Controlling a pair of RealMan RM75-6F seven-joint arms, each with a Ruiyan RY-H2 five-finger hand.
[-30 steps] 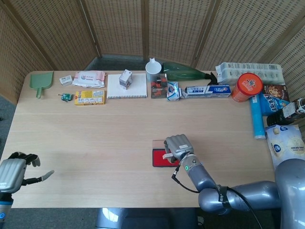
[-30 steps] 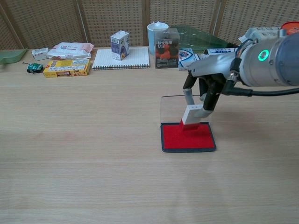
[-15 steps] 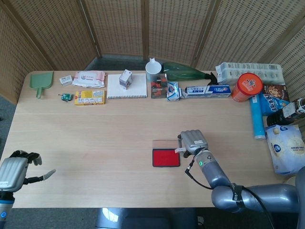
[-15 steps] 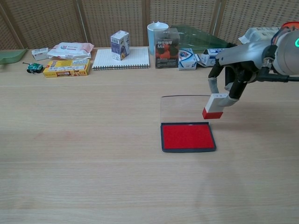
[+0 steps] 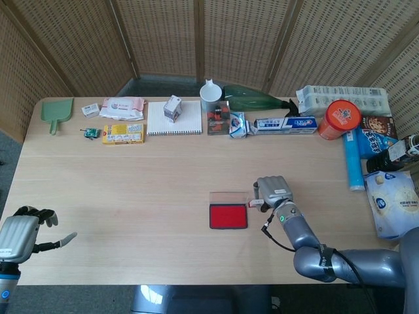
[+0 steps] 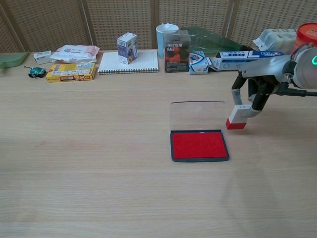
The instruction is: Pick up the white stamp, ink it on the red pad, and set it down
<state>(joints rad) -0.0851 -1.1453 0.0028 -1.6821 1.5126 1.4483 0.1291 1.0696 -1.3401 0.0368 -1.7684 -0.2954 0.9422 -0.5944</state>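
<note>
Since the earlier frame my right hand [image 6: 253, 94] has carried the white stamp [image 6: 238, 118] off the red pad [image 6: 199, 145]; I pinch it just right of the pad, red face low over the table [image 6: 99, 163]. Left hand [image 5: 23, 230] waits near the front-left corner, fingers apart, holding nothing

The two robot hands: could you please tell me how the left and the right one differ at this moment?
The right hand holds the white stamp with the red base just right of the red ink pad; the left hand holds nothing, its fingers apart. The right hand is over mid-table; the left is at the table's near left corner. Both are grey.
</note>
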